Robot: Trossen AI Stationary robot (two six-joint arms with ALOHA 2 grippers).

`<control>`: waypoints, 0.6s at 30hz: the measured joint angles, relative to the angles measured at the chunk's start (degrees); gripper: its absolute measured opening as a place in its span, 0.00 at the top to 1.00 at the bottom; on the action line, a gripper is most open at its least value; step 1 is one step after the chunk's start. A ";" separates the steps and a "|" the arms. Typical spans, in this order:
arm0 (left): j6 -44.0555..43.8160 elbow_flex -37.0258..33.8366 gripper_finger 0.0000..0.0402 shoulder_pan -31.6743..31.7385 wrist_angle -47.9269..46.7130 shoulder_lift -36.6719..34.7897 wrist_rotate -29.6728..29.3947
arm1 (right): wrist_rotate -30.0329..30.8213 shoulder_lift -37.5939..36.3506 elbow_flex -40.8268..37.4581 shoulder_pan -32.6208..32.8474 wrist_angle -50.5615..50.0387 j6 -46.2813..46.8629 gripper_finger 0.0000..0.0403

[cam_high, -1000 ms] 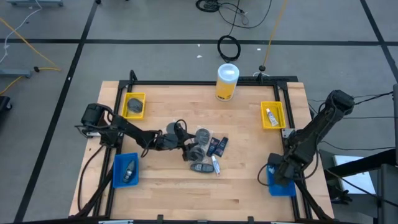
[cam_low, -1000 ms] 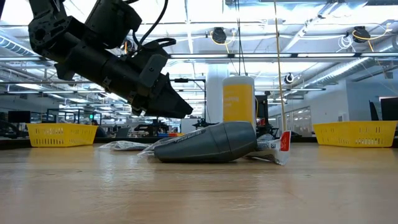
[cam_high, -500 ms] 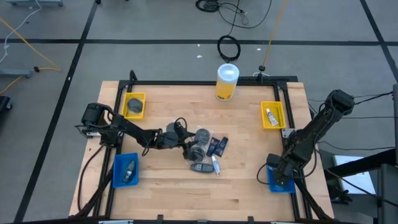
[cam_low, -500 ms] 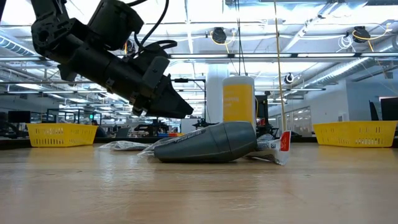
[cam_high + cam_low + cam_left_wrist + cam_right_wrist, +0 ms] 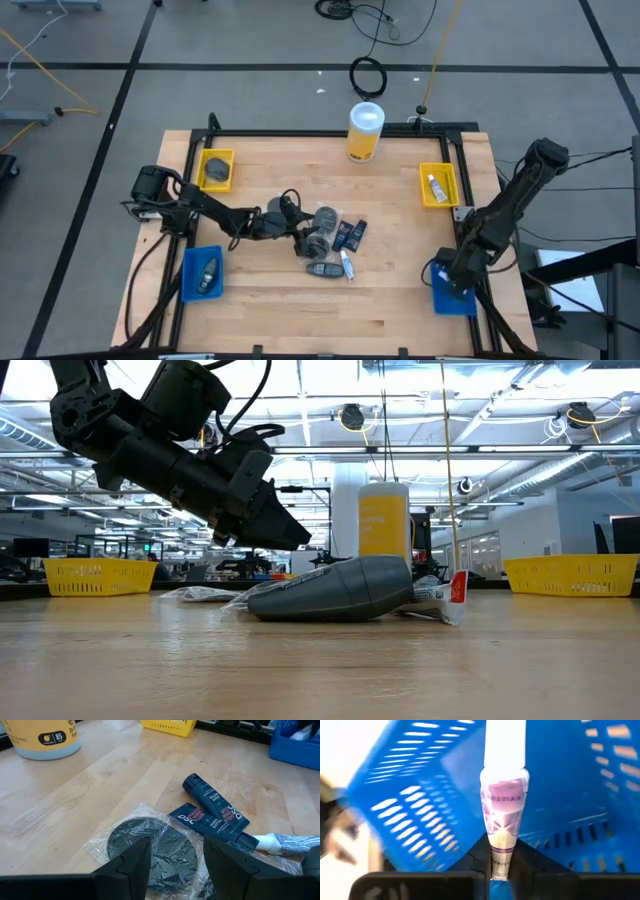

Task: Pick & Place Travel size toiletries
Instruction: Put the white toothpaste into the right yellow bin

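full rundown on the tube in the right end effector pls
Small white tube with a pink-purple printed band and cream crimped end, soft plastic by the look. The right end effector is shut on that crimped end, and the tube points away from it into the blue slotted bin at the table's right front corner. Whether it touches the bin isn't visible.

Four baskets [image 5: 216,170], one yellow container [image 5: 364,131]
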 joint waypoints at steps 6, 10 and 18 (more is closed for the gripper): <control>-0.02 0.00 0.56 0.00 -0.02 0.00 0.00 | 8.73 -7.02 4.77 1.97 0.16 -3.12 0.95; -0.02 0.00 0.56 0.00 -0.02 0.00 0.00 | 19.67 -8.97 7.17 1.39 0.29 -14.05 0.97; -0.46 0.00 0.56 0.00 -0.02 0.00 -0.02 | 52.82 -8.73 7.27 -9.07 -2.40 -34.03 0.95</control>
